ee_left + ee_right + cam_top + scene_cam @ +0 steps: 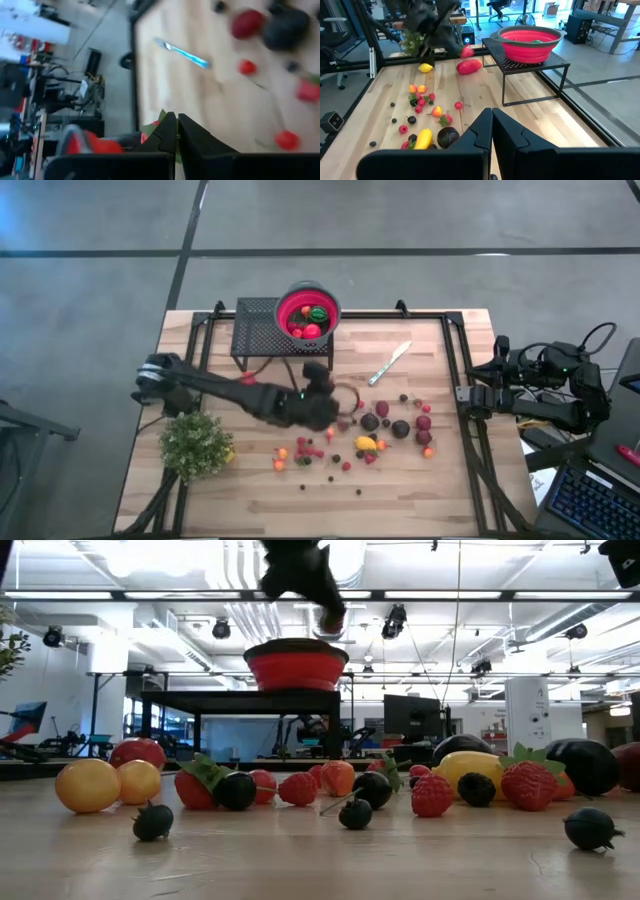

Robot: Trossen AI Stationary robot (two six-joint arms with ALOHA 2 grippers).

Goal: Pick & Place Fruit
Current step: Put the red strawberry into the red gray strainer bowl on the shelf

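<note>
Worktop: pale wood (440, 480) on a dark frame, with grey floor around it and a busy workshop beyond.
Left arm: reaches (215, 385) from the left edge to mid-worktop and is lifted well above the wood.
Right arm: parked (530, 395) off the right edge. Its end effector (491, 125) is pressed together and holds nothing.
Stand: black mesh (255, 330) at the far side, left of centre. It raises the bowl, so anything carried in has to clear the rim from above.
Bowl: red (530, 52), on the right end of the stand. A few fruits (318, 313) are already inside.
Plant: bushy green (193, 442) at the near left, clear of the carry path.
Knife: silver (390, 363), right of the stand. It is no part of the job, so leave it alone.
Loose fruit: scattered (400, 428) over the near middle and right of the worktop. One larger red piece (469, 66) lies nearer the stand.
Left end effector: fingers together (176, 120), apparently pinching a berry. It hangs just on the near side of the bowl.
Berry: small, red (151, 131), with a bit of green leaf. It peeps out beside the fingertips, so the grip looks shallow.
Step in hand: carrying the berry to the bowl, as I judge it.
Doing it well: keep the height, move slowly toward the far side until squarely over the bowl's middle, then spread the fingers low enough that the berry cannot bounce out. Avoid knocking the rim, because the bowl only rests on the mesh.
</note>
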